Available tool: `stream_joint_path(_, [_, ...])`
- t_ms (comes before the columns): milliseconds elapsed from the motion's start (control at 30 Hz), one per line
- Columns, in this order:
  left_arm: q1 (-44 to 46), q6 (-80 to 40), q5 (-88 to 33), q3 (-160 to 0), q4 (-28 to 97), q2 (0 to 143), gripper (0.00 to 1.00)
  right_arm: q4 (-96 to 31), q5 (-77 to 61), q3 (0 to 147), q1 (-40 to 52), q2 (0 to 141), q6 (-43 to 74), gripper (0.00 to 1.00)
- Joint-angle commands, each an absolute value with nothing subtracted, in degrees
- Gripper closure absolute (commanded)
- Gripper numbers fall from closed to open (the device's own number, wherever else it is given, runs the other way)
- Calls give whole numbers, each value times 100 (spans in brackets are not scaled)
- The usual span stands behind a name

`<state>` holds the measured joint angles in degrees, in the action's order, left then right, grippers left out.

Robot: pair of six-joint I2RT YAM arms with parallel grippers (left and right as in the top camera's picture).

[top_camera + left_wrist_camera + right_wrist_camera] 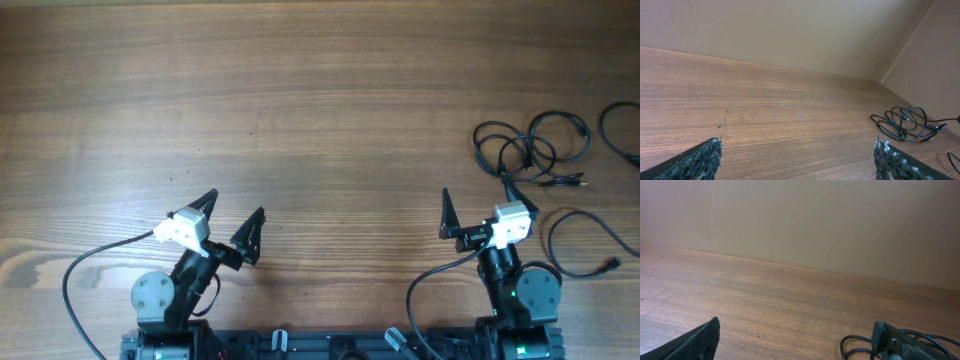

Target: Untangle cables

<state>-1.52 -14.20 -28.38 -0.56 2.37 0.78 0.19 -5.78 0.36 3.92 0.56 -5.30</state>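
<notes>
The cables (522, 152) lie tangled near the right edge of the surface (300, 100), just ahead of the right tool (487, 200) and slightly to its right (the nearer arm by far). Both it and the left tool (237, 203) stand released, grasping nothing.

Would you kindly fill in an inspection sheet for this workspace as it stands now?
Surface: wooden table, grain running sideways.
Job's things: tangle of cables at the far right; loose loop with a plug end nearer the right arm; another cable cut off by the right edge.
Clutter: nothing seen.
Grippers: left gripper and right gripper both open, holding nothing.
Cables: left arm wire and right arm wire, thicker, curving back to the bases.
Surroundings: plain beige wall behind the table.
</notes>
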Motion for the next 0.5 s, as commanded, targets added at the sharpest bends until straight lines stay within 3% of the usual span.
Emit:
stream_joint_path(0, [-189, -1369, -2845, -32, 242, 32, 0, 38, -607, 30, 368, 16, -602, 0])
stream_joint_path(133, [-189, -1369, -2554, -32, 242, 16, 0, 40, -609, 30, 368, 16, -600, 0])
stream_joint_path(300, [-189, -1369, -749, -32, 244, 16, 0, 40, -607, 30, 368, 16, -602, 0])
stream_joint_path(467, [-189, -1367, -257, -32, 432, 16, 0, 40, -609, 30, 368, 16, -602, 0])
